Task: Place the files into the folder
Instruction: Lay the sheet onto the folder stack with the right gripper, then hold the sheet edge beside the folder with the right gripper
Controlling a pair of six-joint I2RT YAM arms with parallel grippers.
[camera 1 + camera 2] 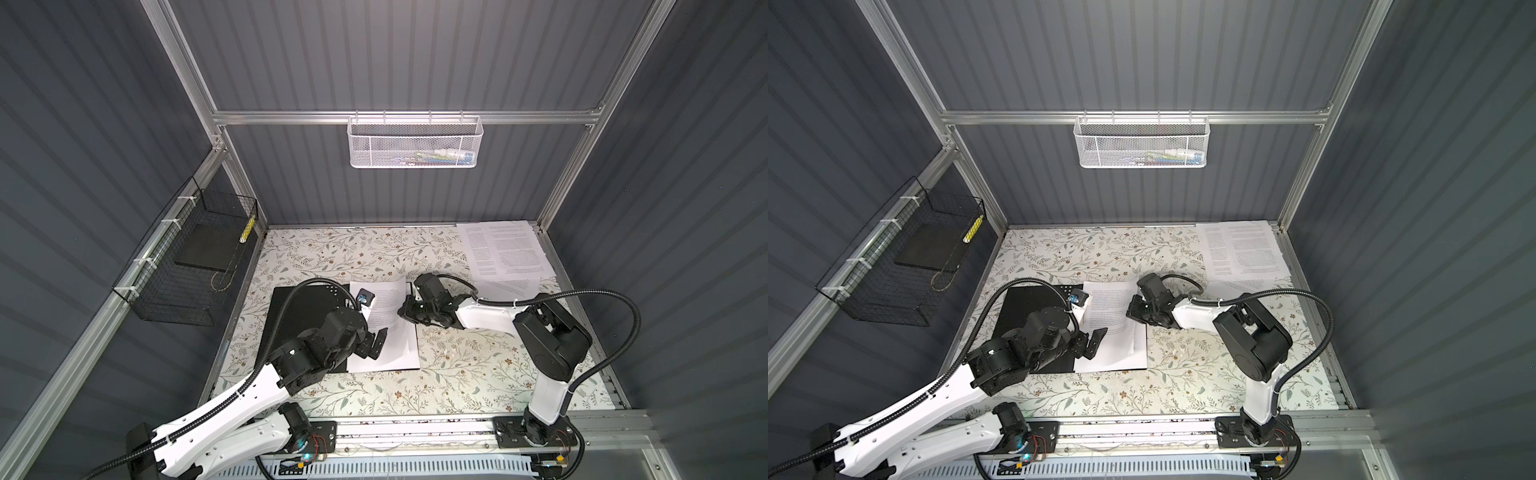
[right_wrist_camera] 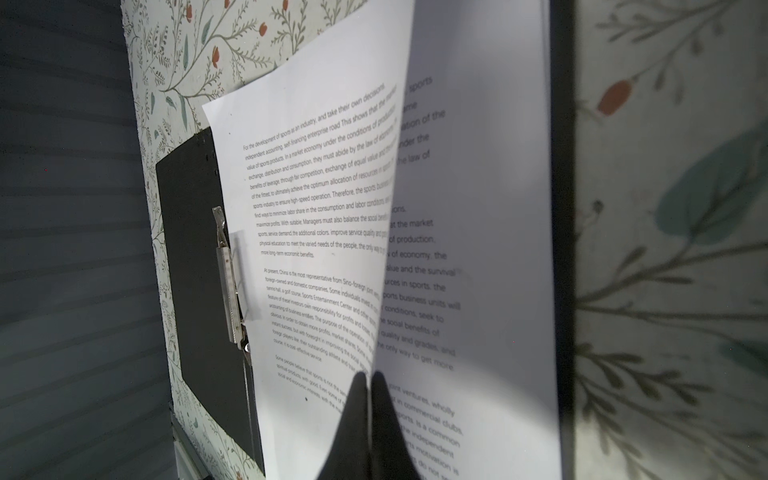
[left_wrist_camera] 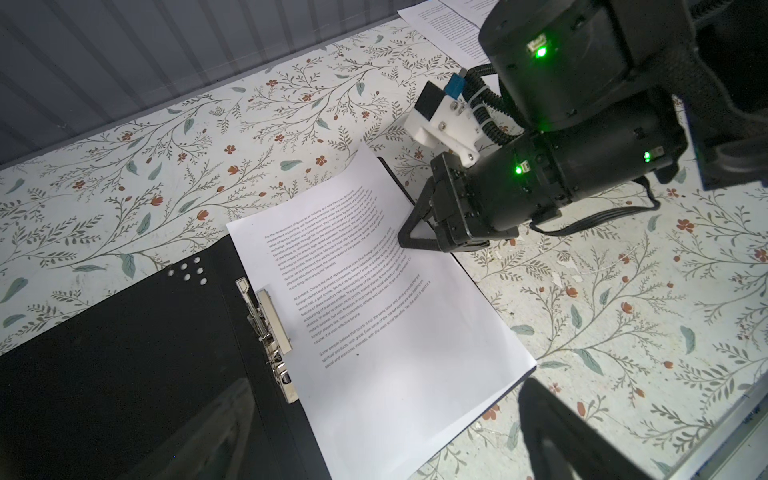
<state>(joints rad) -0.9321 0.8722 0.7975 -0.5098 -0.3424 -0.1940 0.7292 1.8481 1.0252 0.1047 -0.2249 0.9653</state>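
Folder: we see the folder [image 1: 291, 320] lying open and flat on the counter [image 1: 457, 374], left of the middle, with its metal clip [image 3: 272, 332] running along the spine
Pile: a pile [image 1: 399, 349] of printed white sheets lies on the folder's right half, just beside the clip
Top sheet: the top sheet [image 1: 386, 299] is lifted off the pile along its right edge and bows upward, with its left edge down near the clip
Right claw: we find the right claw [image 2: 368, 395] closed on the top sheet's right edge, the paper pinched between both fingertips
Left claw: the left claw [image 1: 376, 345] hangs over the pile's left side near the spine, jaws spread wide and holding nothing; it does not touch the paper
Files: more files [image 1: 507, 249] lie fanned in the far right corner of the counter, well apart from the folder
Baskets: a black wire basket [image 1: 174, 307] on the left wall holds a dark slab [image 1: 205, 249]; a white mesh basket [image 1: 395, 145] hangs on the back wall
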